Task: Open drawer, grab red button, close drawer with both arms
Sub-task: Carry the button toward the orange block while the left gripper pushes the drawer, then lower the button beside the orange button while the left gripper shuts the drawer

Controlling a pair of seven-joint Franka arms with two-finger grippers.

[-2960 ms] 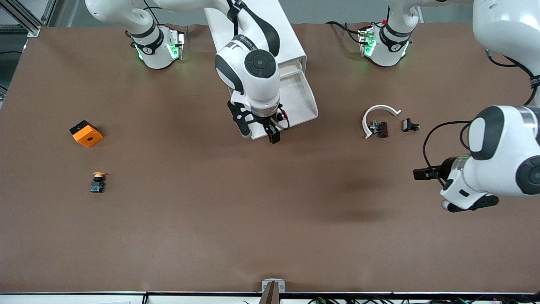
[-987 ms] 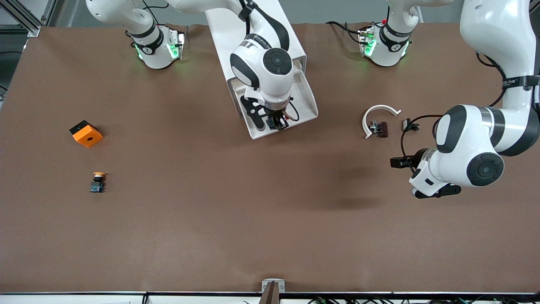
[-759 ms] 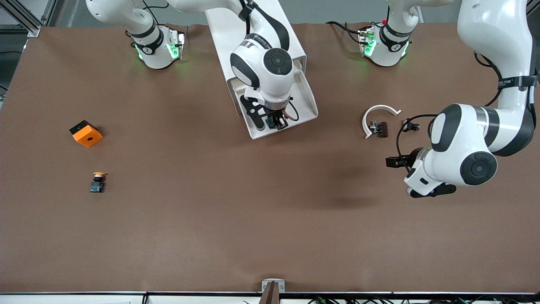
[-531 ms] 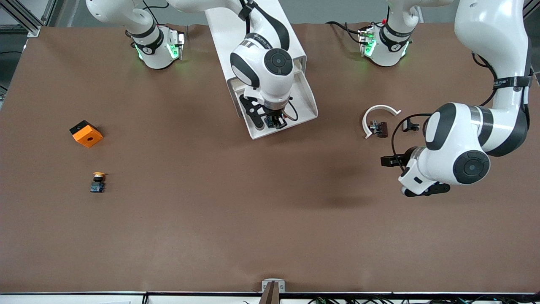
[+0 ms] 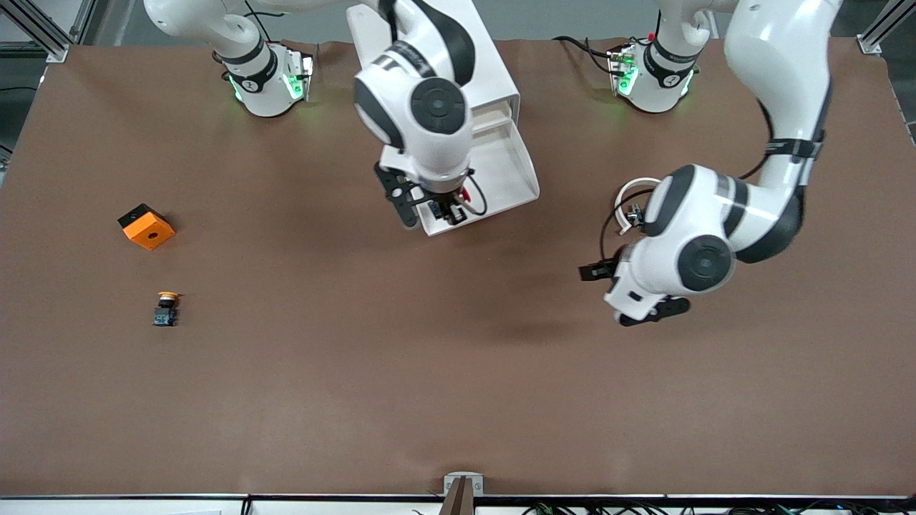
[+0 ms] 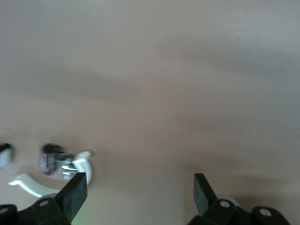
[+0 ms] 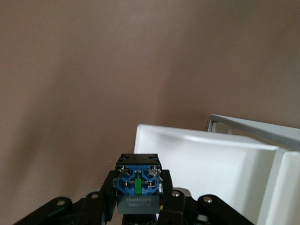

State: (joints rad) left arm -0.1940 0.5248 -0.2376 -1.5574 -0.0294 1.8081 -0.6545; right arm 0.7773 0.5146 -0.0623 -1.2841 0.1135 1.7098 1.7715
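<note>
The drawer stands pulled out of the white cabinet, its front toward the camera. My right gripper hangs over the drawer's front corner and is shut on the button. In the right wrist view the button's blue base sits between the fingers, with the drawer just below; its red cap is mostly hidden. My left gripper is open and empty over bare table, between the drawer and the left arm's end. Its fingers stand wide apart in the left wrist view.
An orange cube with a hole and a yellow-capped button lie toward the right arm's end. A white curved piece with a small dark part lies by the left arm and also shows in the left wrist view.
My right gripper dipped into the drawer, shut on the button and lifted it toward the drawer's front corner. My left arm swung in from the table's end toward the drawer.
</note>
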